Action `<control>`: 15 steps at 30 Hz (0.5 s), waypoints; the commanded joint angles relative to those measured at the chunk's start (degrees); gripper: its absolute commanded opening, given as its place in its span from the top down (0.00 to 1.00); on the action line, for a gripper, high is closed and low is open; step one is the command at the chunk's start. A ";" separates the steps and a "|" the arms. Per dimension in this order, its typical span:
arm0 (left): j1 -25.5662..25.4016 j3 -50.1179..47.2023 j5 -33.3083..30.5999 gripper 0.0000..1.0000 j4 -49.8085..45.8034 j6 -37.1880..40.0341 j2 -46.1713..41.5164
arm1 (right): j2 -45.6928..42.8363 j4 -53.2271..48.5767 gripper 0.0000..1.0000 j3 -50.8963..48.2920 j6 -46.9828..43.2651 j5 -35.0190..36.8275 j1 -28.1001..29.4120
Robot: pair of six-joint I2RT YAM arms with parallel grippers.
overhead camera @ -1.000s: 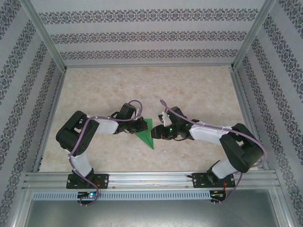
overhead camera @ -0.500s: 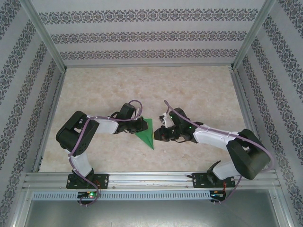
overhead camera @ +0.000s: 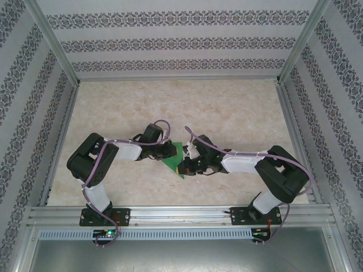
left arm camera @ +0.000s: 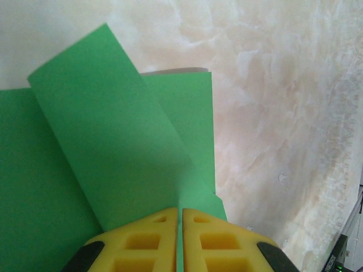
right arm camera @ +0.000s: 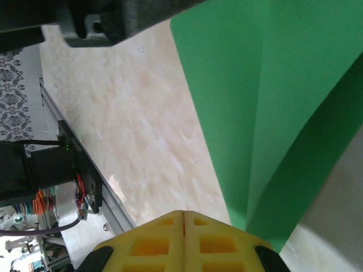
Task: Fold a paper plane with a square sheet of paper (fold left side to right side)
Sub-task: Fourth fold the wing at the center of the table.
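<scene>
We see the beige, marble-patterned tabletop (overhead camera: 227,107) spread under the bright green sheet of paper (overhead camera: 173,161), which lies on it folded to a point aimed at the near rail. From above, the yellow-fingered left gripper (overhead camera: 169,153) meets the paper's left side and the matching right gripper (overhead camera: 186,166) meets its right edge, though their jaws are too small to judge there. The left wrist view shows more: those fingers are pressed together on a fold of the paper. In the right wrist view the fingers are closed tight just beside the paper's corner; we cannot tell whether they pinch it.
</scene>
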 commanded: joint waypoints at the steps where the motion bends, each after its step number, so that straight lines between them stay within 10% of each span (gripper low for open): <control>1: 0.28 -1.97 -4.19 0.89 -6.77 0.34 0.49 | 1.55 1.41 0.98 1.68 0.25 0.80 0.68; 15: 0.29 -1.80 -4.20 0.89 -6.93 0.33 0.47 | 3.68 0.44 0.98 0.10 0.16 2.18 1.20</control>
